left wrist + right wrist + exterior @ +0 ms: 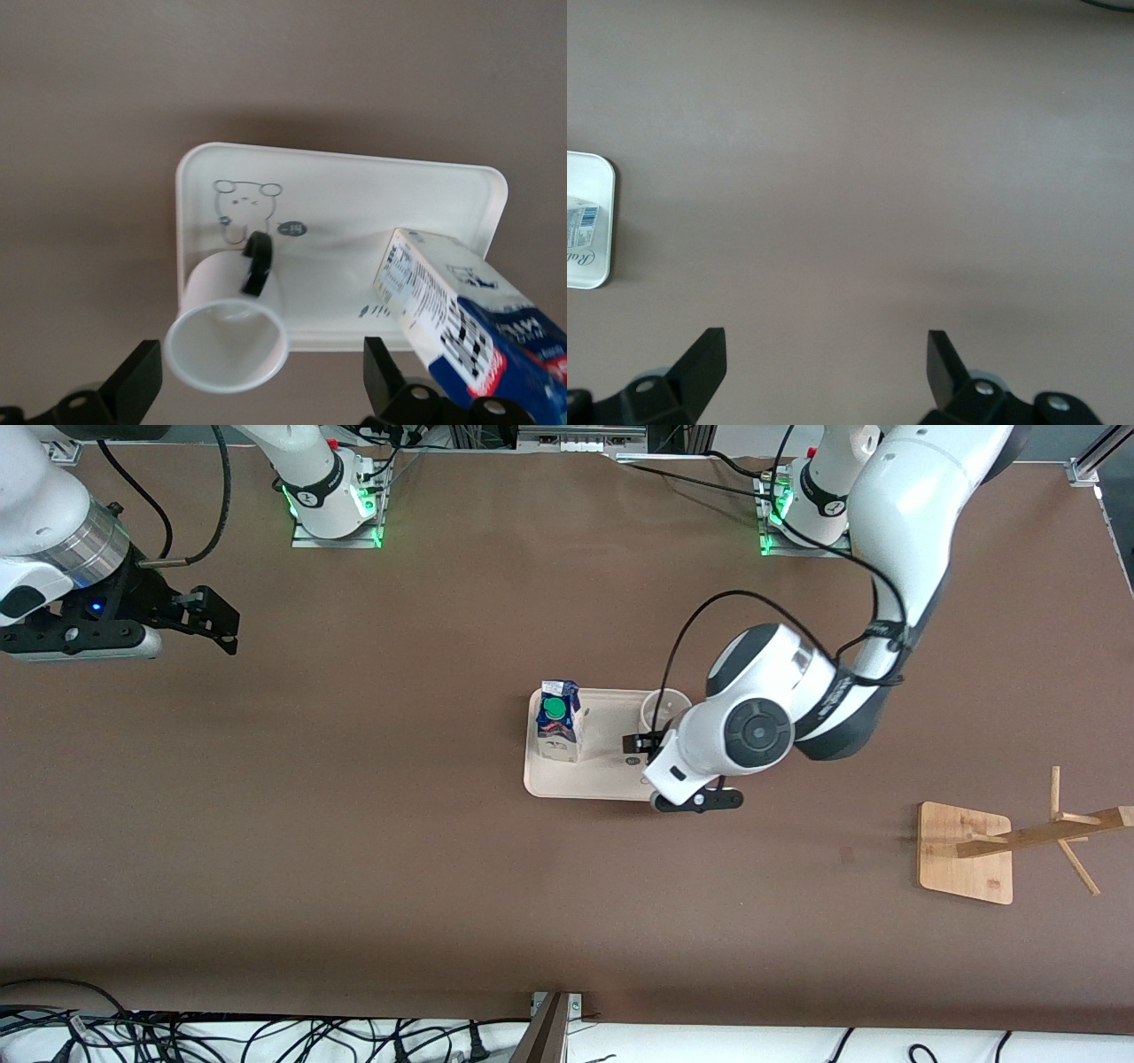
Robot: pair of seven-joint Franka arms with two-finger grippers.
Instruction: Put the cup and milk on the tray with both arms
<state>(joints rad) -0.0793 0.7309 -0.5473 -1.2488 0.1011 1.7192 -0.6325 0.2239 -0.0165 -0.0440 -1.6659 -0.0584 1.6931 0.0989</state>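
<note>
The cream tray lies in the middle of the table. The blue and cream milk stands upright on its end toward the right arm, green cap up. The white cup stands upright on its end toward the left arm. My left gripper is over the cup, open, and holds nothing. In the left wrist view its fingers stand wide on either side of the cup's rim, apart from it, with the tray and the milk beside. My right gripper waits open and empty at the right arm's end.
A wooden stand with slanted pegs sits toward the left arm's end, nearer to the front camera than the tray. Cables lie along the table's front edge. The right wrist view shows bare brown table and a corner of the tray.
</note>
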